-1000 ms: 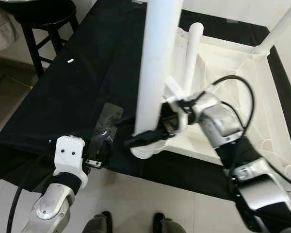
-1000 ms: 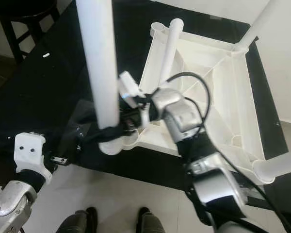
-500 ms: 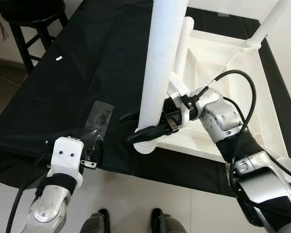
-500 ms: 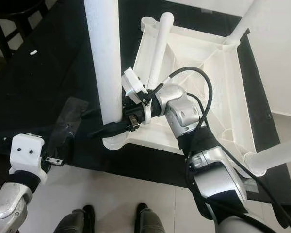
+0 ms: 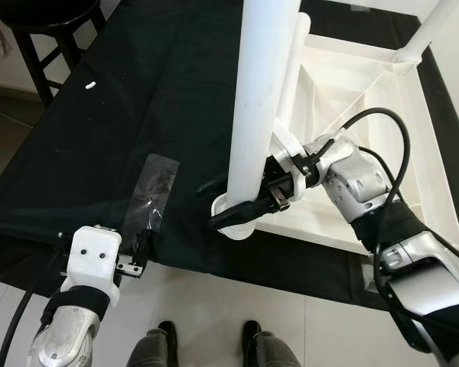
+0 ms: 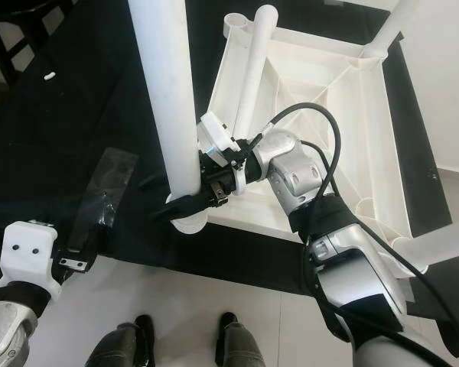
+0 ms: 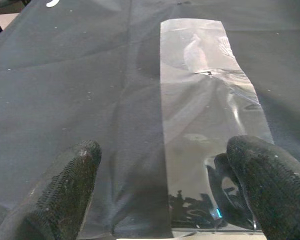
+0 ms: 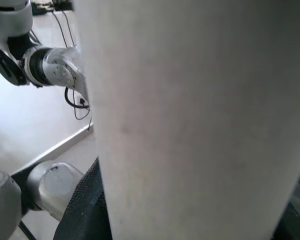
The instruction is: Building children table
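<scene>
At 7 o'clock my left gripper (image 7: pixel 160 195) hung parted over the black cloth (image 5: pixel 115 122), one finger (image 7: pixel 262 182) over a strip of clear tape. At centre my right gripper (image 5: pixel 231 200) was clamped round the white leg (image 5: pixel 256 99) just above its corner socket (image 5: pixel 233 227). The upturned table (image 5: pixel 367 84) lay at 2 o'clock.

Even, bright indoor light is filling both head views, which are looking sharp. The white table leg (image 5: pixel 256 115) and the upturned tabletop (image 6: pixel 329 84) are nearing overexposure, while the black cloth (image 5: pixel 122 130) is swallowing detail. Glare is glinting off the clear tape, crisp at mid-distance while the near fingertips (image 7: pixel 65 190) are blurring. Pressed close, the leg is looking soft and grey.
</scene>
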